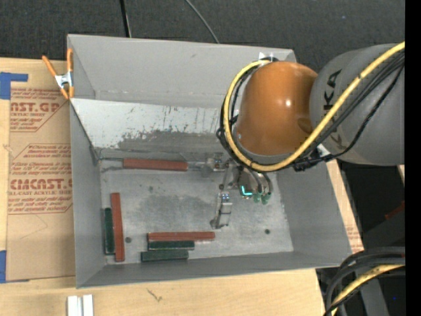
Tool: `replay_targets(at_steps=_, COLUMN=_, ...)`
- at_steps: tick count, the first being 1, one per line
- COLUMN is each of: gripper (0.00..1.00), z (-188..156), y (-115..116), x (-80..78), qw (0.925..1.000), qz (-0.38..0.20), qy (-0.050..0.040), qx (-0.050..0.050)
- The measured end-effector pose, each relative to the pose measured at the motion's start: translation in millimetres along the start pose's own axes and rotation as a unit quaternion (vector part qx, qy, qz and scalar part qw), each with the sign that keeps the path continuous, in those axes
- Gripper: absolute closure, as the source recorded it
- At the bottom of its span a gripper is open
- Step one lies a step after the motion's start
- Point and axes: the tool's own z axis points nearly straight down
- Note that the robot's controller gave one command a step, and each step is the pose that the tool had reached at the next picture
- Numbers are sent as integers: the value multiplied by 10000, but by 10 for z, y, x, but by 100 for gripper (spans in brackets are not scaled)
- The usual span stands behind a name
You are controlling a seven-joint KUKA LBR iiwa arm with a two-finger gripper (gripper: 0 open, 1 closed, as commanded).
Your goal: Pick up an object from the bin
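Note:
My gripper (pixel 223 214) hangs under the orange wrist cover, over the bin floor right of the middle. Nothing shows in it. Just in front of it and to its left lies a long red stick (pixel 181 237), whose right end comes close to the gripper's tip. A dark green stick (pixel 171 245) lies along that red one on its near side. Another dark green stick (pixel 164 256) lies a little further forward, by the bin's front wall.
A second red stick (pixel 154 165) lies along the foot of the back wall. By the left wall a red stick (pixel 116 226) and a dark green one (pixel 107 231) lie side by side, pointing front to back.

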Motion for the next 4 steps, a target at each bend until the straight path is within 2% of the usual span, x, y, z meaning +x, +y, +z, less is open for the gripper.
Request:
replay_targets(at_steps=1, gripper=0, z=-40, y=-4, x=-16, qw=10000, qz=4, qy=-39, qx=-3)
replay_targets(at_steps=2, gripper=0, z=504, y=-31, x=51, qw=9999, qz=119, qy=-69, qx=-7)
replay_targets(at_steps=3, gripper=100, z=1441, y=-132, x=148, qw=9983, qz=576, qy=-25, qx=-5)
replay_targets(at_steps=4, gripper=100, z=1441, y=-133, x=148, qw=9983, qz=575, qy=-25, qx=-5)
